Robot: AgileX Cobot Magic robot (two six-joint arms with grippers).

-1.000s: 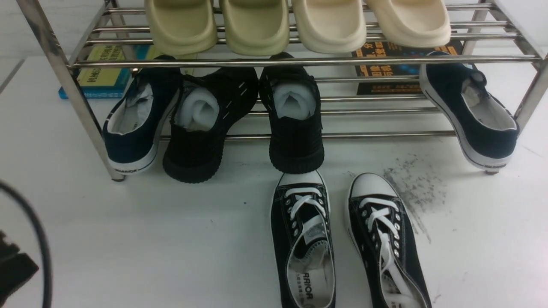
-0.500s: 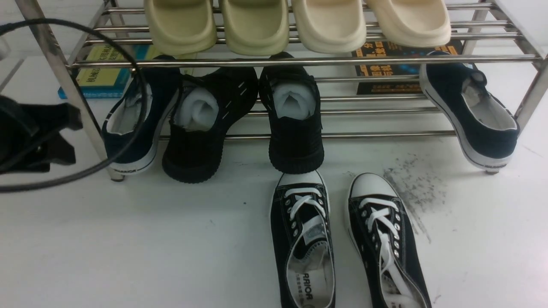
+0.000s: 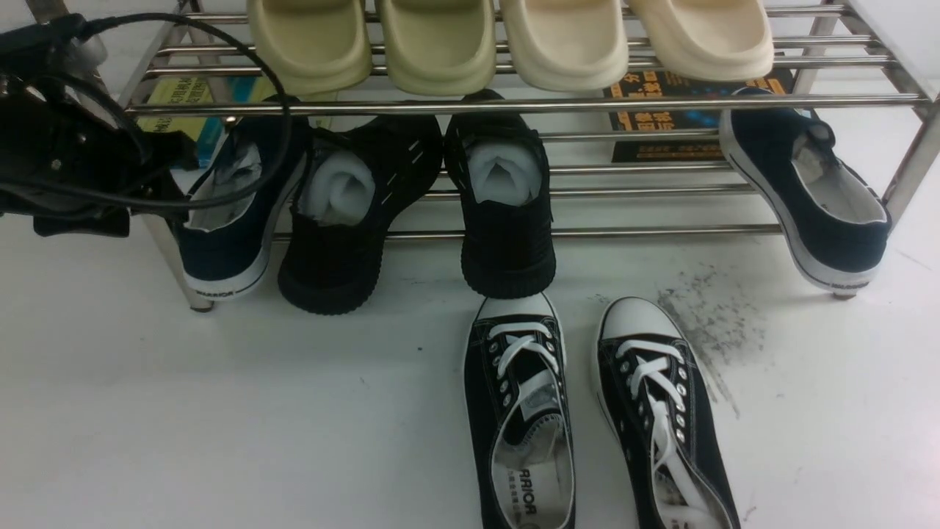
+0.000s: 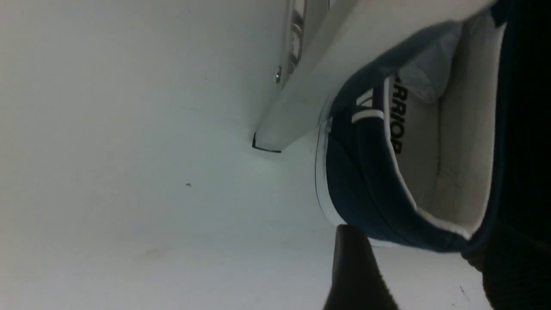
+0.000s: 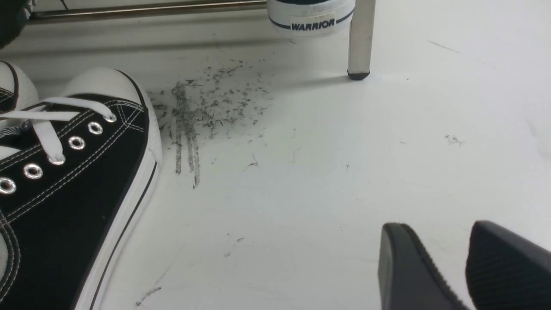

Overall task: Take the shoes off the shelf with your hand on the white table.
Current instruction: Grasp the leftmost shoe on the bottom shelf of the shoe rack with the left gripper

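Observation:
The shoes are two navy slip-ons leaning heel-down on the lower tier of the steel shelf [image 3: 514, 105]. One [image 3: 224, 235] is at the left end and one [image 3: 815, 198] is at the right end. My left gripper [image 3: 172, 158] is beside the shelf's left leg, close to the left shoe. In the left wrist view it [image 4: 409, 245] is open, with that shoe's heel [image 4: 370, 189] just ahead of the fingers. My right gripper [image 5: 439, 228] is open and empty, low over the white table [image 5: 323, 172]. The right shoe's heel [image 5: 312, 17] lies ahead of it.
Two black knit sneakers [image 3: 345, 213] [image 3: 507, 206] stand next to the left navy shoe. Two black white-laced sneakers [image 3: 521, 419] [image 3: 664, 411] lie on the table in front. Pale slippers [image 3: 440, 44] fill the top tier. Books [image 3: 176, 117] lie behind. The left arm's cable [image 3: 279, 147] loops over the left shoe.
My left arm has moved forward from the bottom left corner of the front view to the shelf's left end, beside the left navy shoe. The shoes have not moved.

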